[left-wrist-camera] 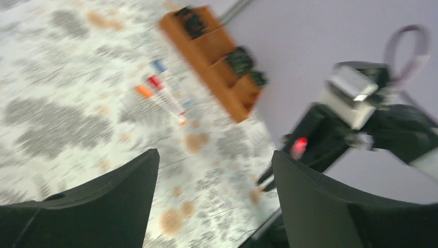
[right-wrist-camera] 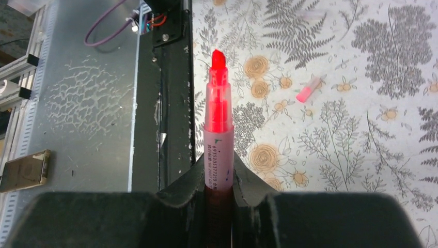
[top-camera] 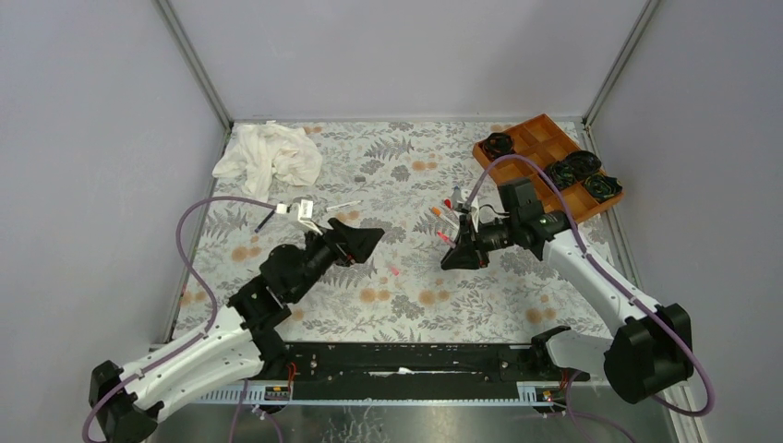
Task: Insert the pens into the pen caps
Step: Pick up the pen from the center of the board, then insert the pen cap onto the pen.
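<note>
The right gripper (right-wrist-camera: 219,178) pinches an uncapped pink pen (right-wrist-camera: 217,111); the left gripper (left-wrist-camera: 214,178) is spread, seemingly empty. Next the left must fetch the pink cap (right-wrist-camera: 308,91), at four o'clock of the tip in the right wrist view.

You have open mat (top-camera: 406,300) between left gripper (top-camera: 374,238) and right gripper's (top-camera: 450,261) jutting pen (right-wrist-camera: 218,103); one pink cap (right-wrist-camera: 309,89) lies there, seemingly loose.
</note>
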You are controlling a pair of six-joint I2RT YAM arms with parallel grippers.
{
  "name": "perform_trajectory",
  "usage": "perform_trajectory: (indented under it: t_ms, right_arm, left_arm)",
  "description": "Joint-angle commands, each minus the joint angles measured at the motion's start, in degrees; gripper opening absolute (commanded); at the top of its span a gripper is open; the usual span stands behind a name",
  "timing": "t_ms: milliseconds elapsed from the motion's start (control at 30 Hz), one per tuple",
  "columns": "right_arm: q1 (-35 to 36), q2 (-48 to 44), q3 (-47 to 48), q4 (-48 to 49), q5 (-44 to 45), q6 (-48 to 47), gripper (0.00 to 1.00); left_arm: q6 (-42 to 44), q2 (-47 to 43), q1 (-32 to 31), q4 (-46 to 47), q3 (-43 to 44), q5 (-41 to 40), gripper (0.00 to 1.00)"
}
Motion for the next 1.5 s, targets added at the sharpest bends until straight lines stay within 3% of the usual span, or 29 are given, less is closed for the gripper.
perform_trajectory:
  t_ms: [0,167,300,367,633,833,1200,1467]
  right_arm:
    - [-0.49,3.0,1.82,-3.1,3.78,-2.73,0.0]
    - [-1.22,1.64,0.9,-1.41,11.09,-0.52,0.0]
    - [-3.59,0.4,-0.22,-0.16,13.88,1.12,0.0]
    - [-5.28,0.62,-0.03,-0.39,13.88,1.87,0.0]
    - [-7.1,-0.12,0.3,-1.64,13.3,2.23,0.0]
    - [-7.28,-0.3,0.3,-2.0,12.78,2.57,0.0]
    - [-7.63,0.22,0.56,-2.74,11.34,2.54,0.0]
    - [-7.91,0.3,0.39,-2.76,10.8,2.44,0.0]
  left_arm:
    - [-3.56,5.13,2.74,-23.94,5.47,-4.36,0.8]
    - [-8.26,19.72,3.99,-31.79,12.8,-3.04,0.6]
    - [-14.57,33.78,3.99,-36.96,20.08,-0.03,0.55]
    - [-18.91,39.6,3.9,-37.68,22.2,1.36,0.46]
    - [-27.86,56.64,0.87,-54.94,36.63,-3.81,0.49]
    - [-29.5,67.14,-0.4,-62.12,46.07,-3.93,0.49]
    - [-30.84,69.16,-0.69,-64.22,47.09,-6.13,0.49]
    - [-29.96,72.01,-0.33,-62.17,48.0,-4.92,0.37]
